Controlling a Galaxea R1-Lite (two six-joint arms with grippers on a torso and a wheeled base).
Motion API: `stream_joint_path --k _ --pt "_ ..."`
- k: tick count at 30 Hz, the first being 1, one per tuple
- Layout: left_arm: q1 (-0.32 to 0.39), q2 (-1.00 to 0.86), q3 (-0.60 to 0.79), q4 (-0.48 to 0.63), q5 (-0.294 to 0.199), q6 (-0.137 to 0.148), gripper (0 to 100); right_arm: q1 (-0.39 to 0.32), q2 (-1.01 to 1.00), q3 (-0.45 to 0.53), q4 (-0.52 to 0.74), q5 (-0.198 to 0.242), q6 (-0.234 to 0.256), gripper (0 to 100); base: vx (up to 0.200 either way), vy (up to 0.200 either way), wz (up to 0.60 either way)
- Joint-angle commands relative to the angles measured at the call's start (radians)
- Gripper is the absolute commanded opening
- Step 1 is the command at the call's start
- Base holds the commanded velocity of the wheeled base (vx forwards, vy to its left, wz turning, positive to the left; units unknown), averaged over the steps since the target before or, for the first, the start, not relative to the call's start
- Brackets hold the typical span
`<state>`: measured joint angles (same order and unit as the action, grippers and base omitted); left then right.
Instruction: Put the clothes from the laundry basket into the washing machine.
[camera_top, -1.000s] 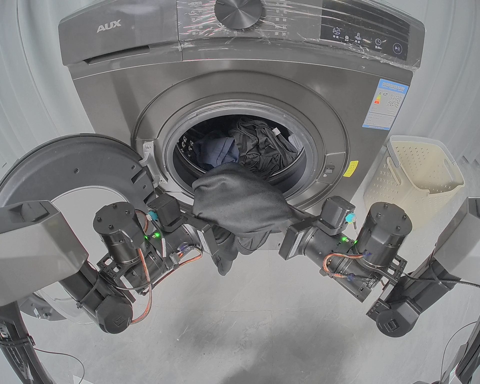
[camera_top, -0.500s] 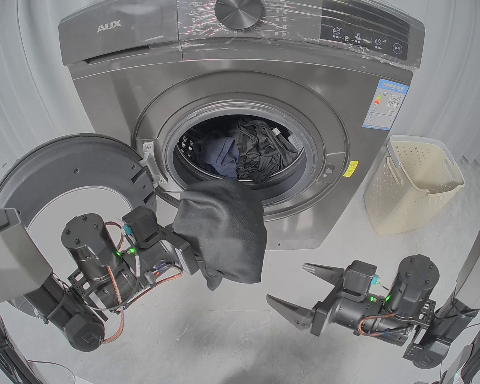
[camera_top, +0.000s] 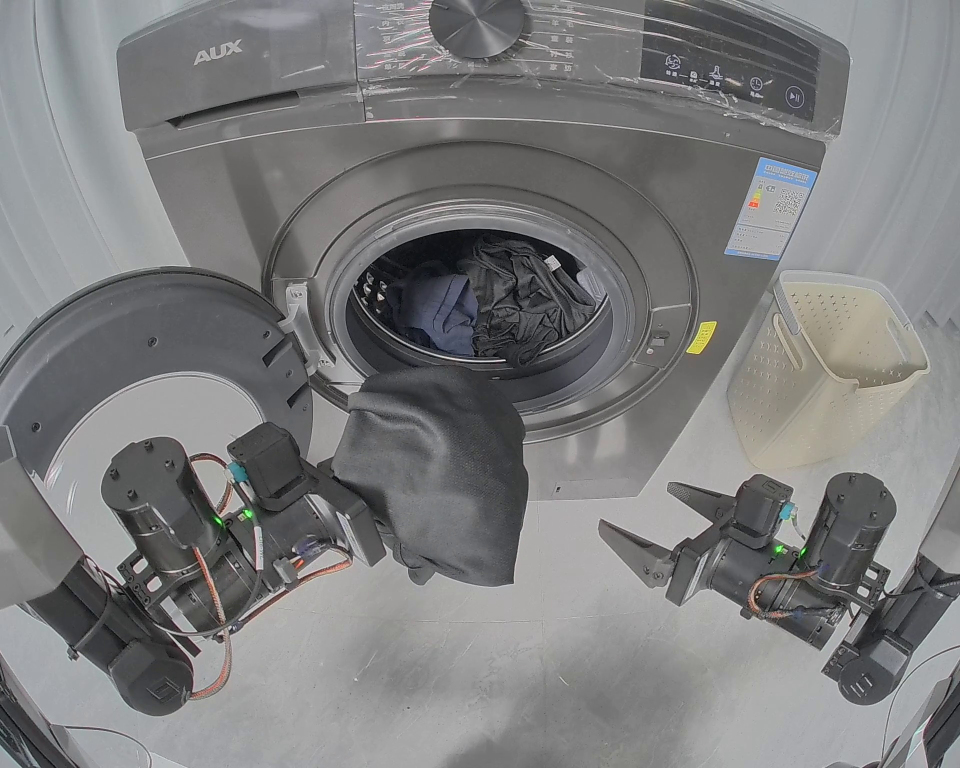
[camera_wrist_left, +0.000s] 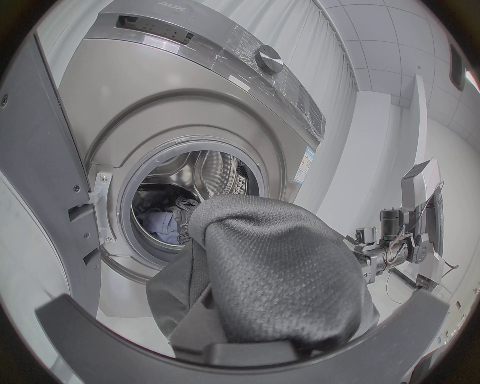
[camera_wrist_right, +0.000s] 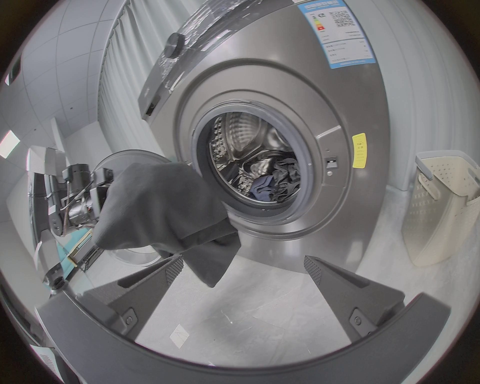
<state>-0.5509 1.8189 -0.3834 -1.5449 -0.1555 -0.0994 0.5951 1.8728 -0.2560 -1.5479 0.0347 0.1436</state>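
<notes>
Hanging near drum rim, dark garment in left hand, floor below

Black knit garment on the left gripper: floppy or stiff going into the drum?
Likely floppy: the black knit garment drapes over the left gripper, a corner hanging loose. Probably light, one arm carrying it. May trail over the grey door rim.

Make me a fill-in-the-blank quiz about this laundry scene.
The dark garment hangs from the gripper on the robot's ____ arm.
The right gripper is ____, holding nothing.
The door of the washing machine stands ____.
The laundry basket stands on the robot's ____ side.
Missing: left; open; open; right.
</notes>
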Motion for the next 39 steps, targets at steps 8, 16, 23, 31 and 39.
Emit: stream_joint_path --k 8,16,23,31,39 --pt "-0.063 0.014 0.024 -0.001 0.050 0.035 0 -0.026 0.023 -0.023 0.002 -0.021 0.001 100 0.000 0.000 0.00" --pt "-0.083 0.020 0.040 -0.001 0.048 0.026 0 -0.017 0.014 -0.026 0.002 -0.022 0.001 100 0.125 0.000 0.00" --pt "-0.086 0.030 0.054 -0.001 0.050 0.033 0 -0.009 0.016 -0.026 0.002 -0.032 0.002 100 0.114 0.000 0.00" --pt "-0.096 0.033 0.052 -0.001 0.050 0.027 0 -0.009 0.008 -0.026 0.002 -0.033 0.002 100 0.125 0.000 0.00" --pt "-0.100 0.039 0.055 -0.001 0.051 0.027 0 -0.001 0.009 -0.025 0.002 -0.033 0.004 100 0.050 0.000 0.00"
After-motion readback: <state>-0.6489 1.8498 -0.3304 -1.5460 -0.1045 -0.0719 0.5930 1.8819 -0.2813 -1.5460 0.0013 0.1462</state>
